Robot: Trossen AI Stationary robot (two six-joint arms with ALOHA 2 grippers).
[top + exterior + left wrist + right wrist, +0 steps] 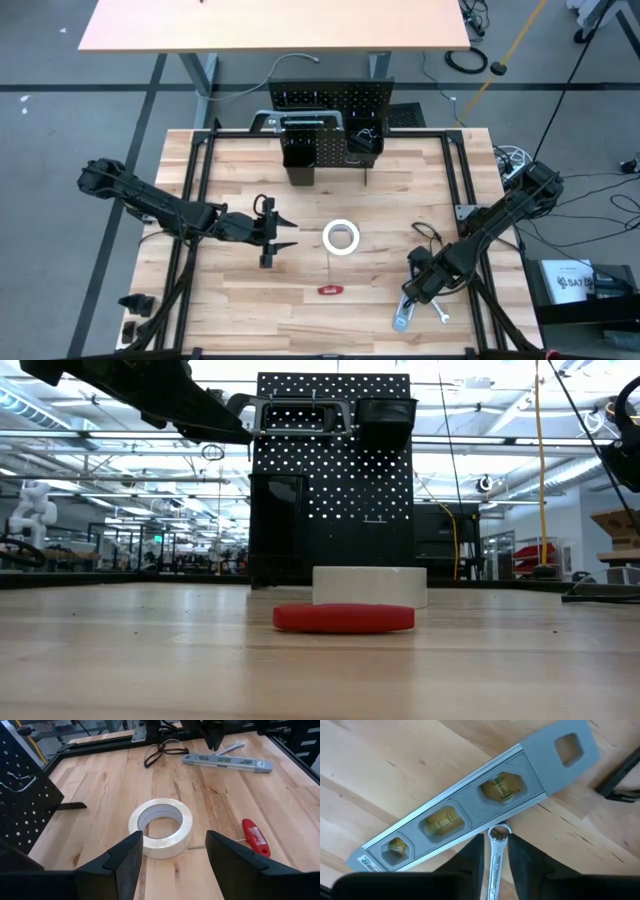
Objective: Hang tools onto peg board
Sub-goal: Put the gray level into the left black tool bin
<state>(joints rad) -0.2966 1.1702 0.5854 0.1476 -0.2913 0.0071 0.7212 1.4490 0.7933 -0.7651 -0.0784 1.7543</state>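
Observation:
The silver level (470, 810) lies flat on the table near the front right. The small wrench (495, 865) lies beside it, ring end (498, 833) at the level's edge. My right gripper (496, 841) points down over the wrench, fingers slightly apart on either side of its shaft. My left gripper (175, 855) hovers open, left of the white tape roll (161, 826), which lies flat at mid-table. The red-handled tool (330, 290) lies nearer the front edge. The peg board (330, 100) stands at the far edge with a grey tool (300, 121) hanging on it. My right gripper's fingers (470, 865) come from above and stand close along both sides of the wrench's shaft (494, 875). Whether they touch it cannot be told. The wrench seems to lie on the table (231, 747).
A black looped object lies behind my right gripper. Two black bins (300, 155) (362, 146) stick out from the peg board's front. A black frame (190, 180) runs around the tabletop. Small dark parts (135, 305) sit at the front left corner.

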